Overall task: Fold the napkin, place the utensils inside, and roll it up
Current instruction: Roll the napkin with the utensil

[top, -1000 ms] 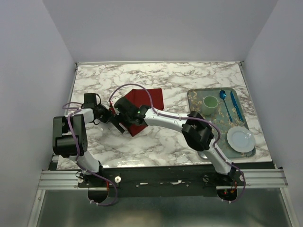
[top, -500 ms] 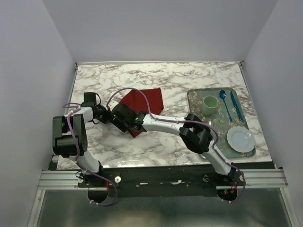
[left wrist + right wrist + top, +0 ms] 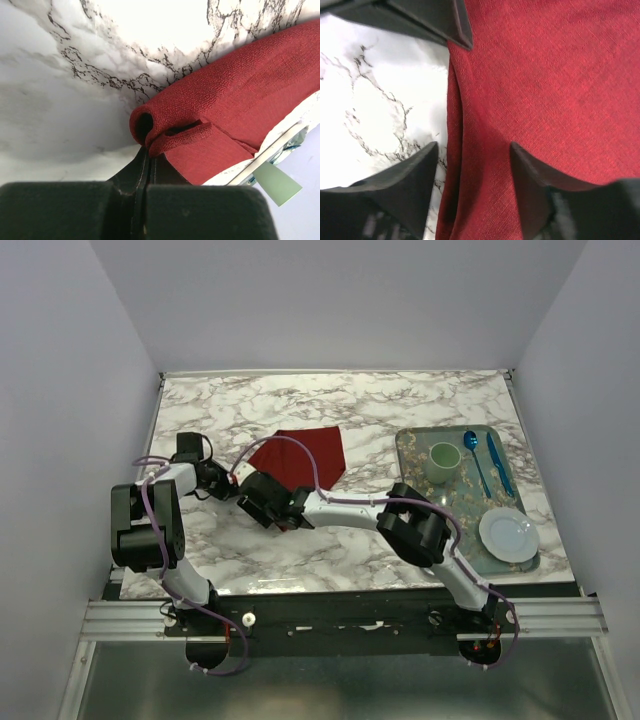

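Left fingers (image 3: 125,182) pinched together; right fingers (image 3: 402,187) spread, arm stretched leftward.

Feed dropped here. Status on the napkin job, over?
Left gripper shut on napkin edge. Right gripper open, astride the same edge. Utensils on tray, not in napkin. Nothing blocking.

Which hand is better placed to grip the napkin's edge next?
Probably right: the right hand is open astride the napkin edge; the left hand is shut on its rolled corner.

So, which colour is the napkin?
Dark red, plain, no pattern; the napkin shows best in the right wrist view.
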